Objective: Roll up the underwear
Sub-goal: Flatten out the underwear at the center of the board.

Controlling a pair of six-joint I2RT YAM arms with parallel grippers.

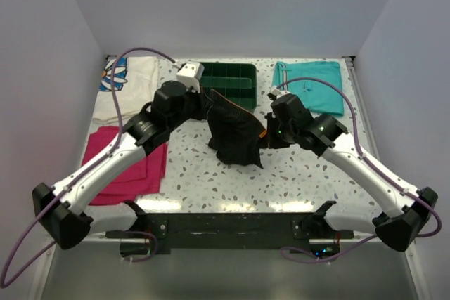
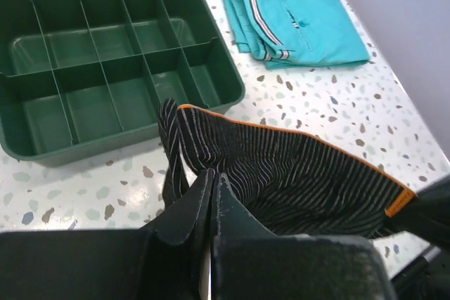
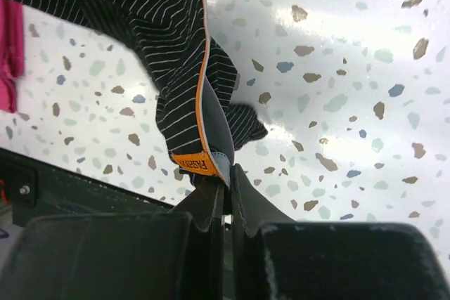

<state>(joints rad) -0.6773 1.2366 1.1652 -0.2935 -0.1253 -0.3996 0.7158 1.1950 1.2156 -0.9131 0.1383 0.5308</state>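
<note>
The underwear point(image 1: 234, 135), black with fine white stripes and an orange edge, hangs stretched between both grippers above the middle of the table, its lower part drooping toward the surface. My left gripper point(image 1: 206, 105) is shut on its left end; in the left wrist view the striped fabric point(image 2: 295, 180) runs out from the closed fingertips point(image 2: 211, 173). My right gripper point(image 1: 268, 130) is shut on the right end at the waistband. In the right wrist view the orange tag point(image 3: 195, 163) sits just above the closed jaws point(image 3: 228, 173), and the underwear point(image 3: 169, 68) hangs away from it.
A dark green divided tray point(image 1: 228, 82) stands at the back centre, just behind the left gripper. Folded teal shorts point(image 1: 309, 86) lie at the back right. A magenta folded cloth point(image 1: 123, 163) lies at the left, with a white printed cloth point(image 1: 130, 89) behind it.
</note>
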